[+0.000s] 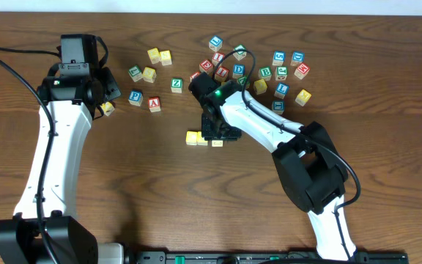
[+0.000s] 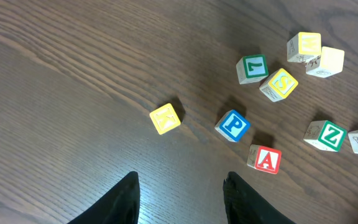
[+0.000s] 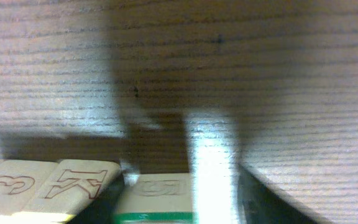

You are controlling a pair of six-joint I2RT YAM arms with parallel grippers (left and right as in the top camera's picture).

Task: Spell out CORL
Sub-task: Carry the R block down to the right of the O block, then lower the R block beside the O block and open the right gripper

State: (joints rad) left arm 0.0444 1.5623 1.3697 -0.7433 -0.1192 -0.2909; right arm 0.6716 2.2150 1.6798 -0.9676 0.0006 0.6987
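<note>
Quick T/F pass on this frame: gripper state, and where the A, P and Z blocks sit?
1. The left gripper is open and empty. True.
2. The red A block is stacked on the blue P block. False: both lie on the table, side by side and apart.
3. The right gripper is down at the short row of blocks in the middle. True.
4. The green Z block is in that row. False: it lies loose near the red A block.
</note>
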